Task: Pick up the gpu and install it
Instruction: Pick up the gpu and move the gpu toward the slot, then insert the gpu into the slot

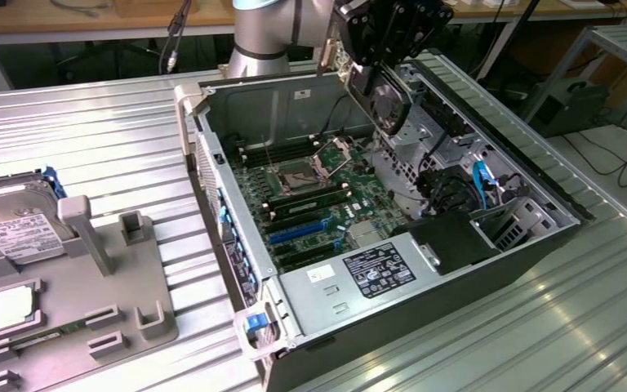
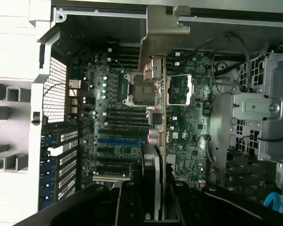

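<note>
Above the open case point(image 1: 281, 110), end effector point(image 1: 385, 64) grips gpu point(image 1: 388, 102) (blue cable point(image 1: 478, 176) beside)

**Glare on the Table, Shadow in the Case**

Strong light is thrown back as white glare by the ribbed silver metal table point(image 1: 586, 327). The inside of the open black computer case point(image 1: 423, 343) is left in shadow, and its green motherboard point(image 2: 118, 122) is dimly lit. The silver end bracket of the thin gpu point(image 2: 162, 33) is picked out brightly.

Arm point(image 1: 259, 41): silver-grey cylindrical segments with a pale blue-grey joint cap, beside the computer case point(image 1: 275, 110) far wall. Pincer point(image 1: 385, 64): black, angular, glossy finger links.
</note>
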You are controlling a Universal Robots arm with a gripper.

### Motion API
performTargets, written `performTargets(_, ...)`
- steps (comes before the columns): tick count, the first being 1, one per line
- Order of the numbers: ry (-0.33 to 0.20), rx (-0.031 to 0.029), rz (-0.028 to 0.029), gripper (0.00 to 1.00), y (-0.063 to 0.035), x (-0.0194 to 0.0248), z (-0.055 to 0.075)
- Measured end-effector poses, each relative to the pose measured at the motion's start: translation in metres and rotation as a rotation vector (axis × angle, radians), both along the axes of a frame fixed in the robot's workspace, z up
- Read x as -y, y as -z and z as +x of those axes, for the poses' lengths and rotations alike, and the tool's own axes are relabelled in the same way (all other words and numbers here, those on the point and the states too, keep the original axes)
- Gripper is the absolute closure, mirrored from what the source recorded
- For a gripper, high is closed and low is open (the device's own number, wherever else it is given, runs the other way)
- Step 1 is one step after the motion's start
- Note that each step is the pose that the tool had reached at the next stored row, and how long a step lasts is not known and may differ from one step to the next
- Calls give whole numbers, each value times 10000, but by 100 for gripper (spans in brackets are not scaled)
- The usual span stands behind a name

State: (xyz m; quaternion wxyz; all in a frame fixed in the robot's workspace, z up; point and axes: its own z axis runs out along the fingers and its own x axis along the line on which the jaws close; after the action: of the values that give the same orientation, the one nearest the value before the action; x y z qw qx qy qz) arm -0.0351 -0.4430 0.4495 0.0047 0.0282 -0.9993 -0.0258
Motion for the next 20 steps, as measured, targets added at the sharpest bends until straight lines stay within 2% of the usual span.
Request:
performTargets(1, 1, 0, 0, 72, 17, -17, 142)
performTargets(2, 0, 1, 0, 72, 22, -20, 169)
performTargets(9, -72, 1, 0, 72, 22, -20, 169)
performTargets(20, -1158, 1, 1, 72, 22, -17, 169)
